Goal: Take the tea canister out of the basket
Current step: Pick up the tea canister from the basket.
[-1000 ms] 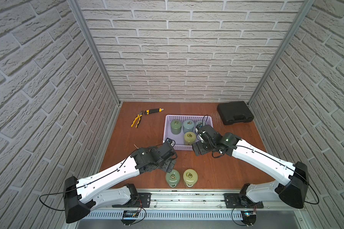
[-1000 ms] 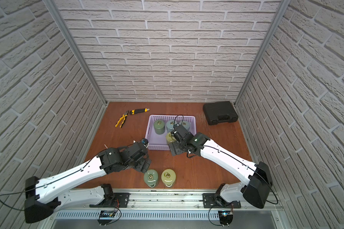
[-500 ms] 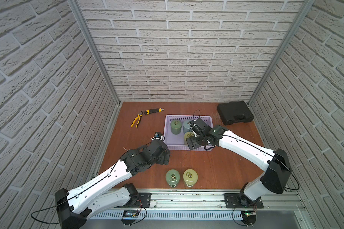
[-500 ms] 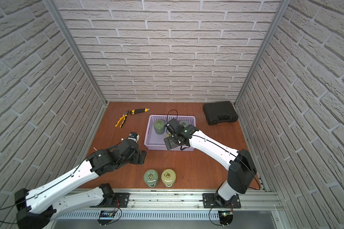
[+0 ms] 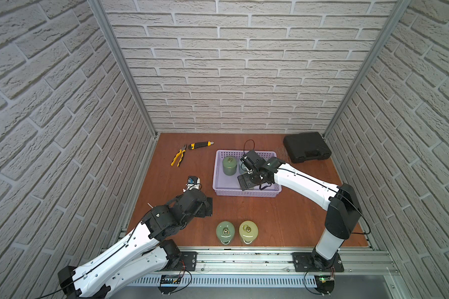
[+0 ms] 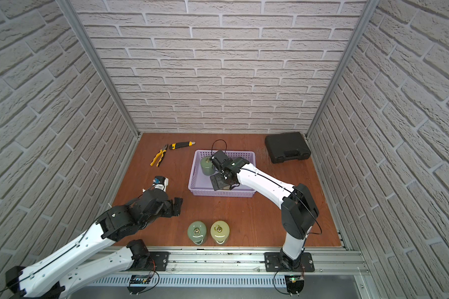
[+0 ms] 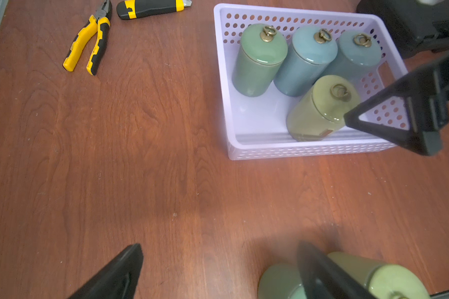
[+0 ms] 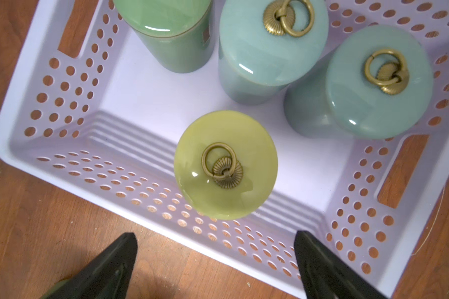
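Observation:
The lavender basket [image 5: 218,178] [image 6: 218,193] [image 7: 296,151] [image 8: 49,103] holds several upright tea canisters with ring knobs. They are a green one [image 5: 229,165] [image 7: 259,59], two blue ones [image 7: 303,62] [image 8: 373,82] and a yellow-green one [image 7: 319,111] [image 8: 226,165] by the near wall. My right gripper [image 5: 246,182] [image 6: 219,182] [image 8: 215,234] hangs open over that near wall, just short of the yellow-green canister and holding nothing. It hides that canister in both top views. My left gripper [image 5: 207,207] [image 6: 177,206] [image 7: 218,244] is open and empty above the table, left of the basket's near corner.
Near the table's front edge a green canister [image 5: 225,231] [image 7: 278,282] stands beside a yellow-green one [image 5: 248,230] [image 7: 397,279], just right of my left gripper. Yellow pliers [image 5: 179,158] and a utility knife [image 5: 200,145] lie far left. A black case [image 5: 306,147] sits far right.
My right gripper has swung left over the basket's near wall, up to the yellow-green canister. My left arm has drawn back to the left, away from the two canisters on the table.

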